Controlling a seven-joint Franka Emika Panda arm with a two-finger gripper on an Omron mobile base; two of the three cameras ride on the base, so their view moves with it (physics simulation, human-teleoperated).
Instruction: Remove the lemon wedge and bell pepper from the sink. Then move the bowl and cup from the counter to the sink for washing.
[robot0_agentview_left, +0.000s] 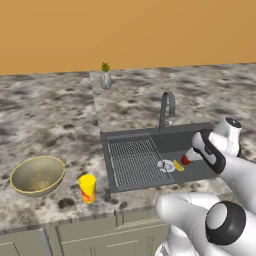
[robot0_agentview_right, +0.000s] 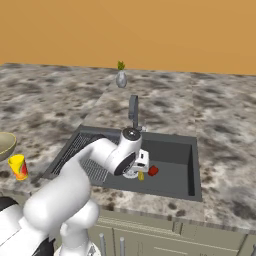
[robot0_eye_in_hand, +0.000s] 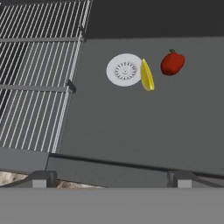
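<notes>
Yellow lemon wedge (robot0_eye_in_hand: 147, 75) lies on the dark floor of the sink (robot0_eye_in_hand: 131, 127), its edge against the white drain (robot0_eye_in_hand: 124, 70). Bell pepper (robot0_eye_in_hand: 172, 63), dark red, sits just beside the wedge on the side away from the drain, apart from it. Ribbed drainboard (robot0_eye_in_hand: 39, 74) fills the sink's other half.

Gripper (robot0_eye_in_hand: 109, 180) hangs above the basin near its front wall, fingers (robot0_eye_in_hand: 41, 178) spread wide, nothing between them. From the left base camera the hand is low over the basin, close above the pepper (robot0_agentview_left: 185, 160) and wedge (robot0_agentview_left: 178, 165).

Bowl (robot0_agentview_left: 37, 174), olive-gold, rests upright on the granite counter (robot0_agentview_left: 50, 115) well to the left of the sink. Cup (robot0_agentview_left: 87, 188), yellow, stands upright between bowl and sink, near the counter's front edge, touching neither. Grey faucet (robot0_agentview_left: 167, 107) arches at the basin's back. Small vase (robot0_agentview_left: 105, 78) with a green plant stands far back by the wall.
</notes>
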